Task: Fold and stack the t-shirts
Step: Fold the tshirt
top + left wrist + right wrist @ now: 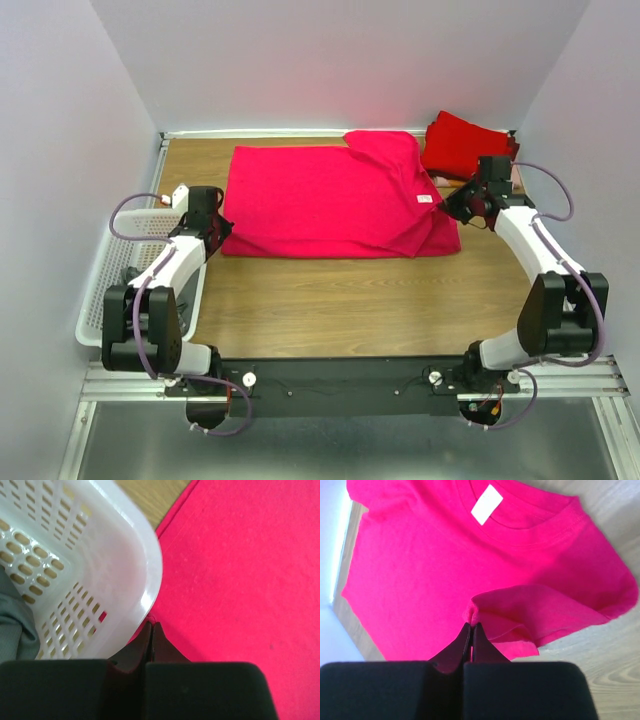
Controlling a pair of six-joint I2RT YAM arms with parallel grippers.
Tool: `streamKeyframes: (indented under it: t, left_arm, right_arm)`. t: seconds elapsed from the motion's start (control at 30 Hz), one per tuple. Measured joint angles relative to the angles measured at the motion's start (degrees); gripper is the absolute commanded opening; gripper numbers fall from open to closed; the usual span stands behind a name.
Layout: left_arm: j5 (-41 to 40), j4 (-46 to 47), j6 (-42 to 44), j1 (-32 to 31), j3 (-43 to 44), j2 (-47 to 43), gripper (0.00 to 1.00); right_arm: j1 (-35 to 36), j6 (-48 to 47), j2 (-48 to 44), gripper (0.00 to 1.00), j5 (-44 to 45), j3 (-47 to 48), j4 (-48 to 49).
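Two arms work one garment across the wooden worktop (330, 310). Largest is the pink-red t-shirt (310, 200), lying sideways over the far half of the worktop, its hem toward the left arm and its neck toward the right. The near right part is being turned over onto the body, so it lies partly folded rather than flat.

Next in size, the white lattice basket (110, 270) sits at the left edge, touching the shirt's hem in the left wrist view, with some grey cloth (15, 620) inside it. The deeper red t-shirts (462, 142) lie folded in the far right corner, just beside the pink one.

The left tool (210, 215) is closed narrow at the hem, apparently nipping its edge. The right tool (455, 205) is likewise pinched tight on a puckered bit of sleeve, below the white neck label (486, 504).

My reading: this is mid-fold on the pink shirt, with stacking yet to come. The next move calls for both pinches to lift and carry together, keeping the cloth taut so the fold lands straight.
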Motion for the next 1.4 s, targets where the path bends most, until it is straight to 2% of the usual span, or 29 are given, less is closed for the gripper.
streamKeyframes:
  t: [0.4,1.4]
  left_arm:
    - [-1.6,-0.2,-1.3,0.0,6.3,7.2,0.0]
    - [-3.1,-0.6,-3.0,0.1,13.0,16.1,0.0]
  right_arm:
    - [-5.6,-0.2,6.5,0.01,-4.6,4.2,2.7]
    - [-7.9,-0.3,17.2,0.01,-11.0,11.7,6.3]
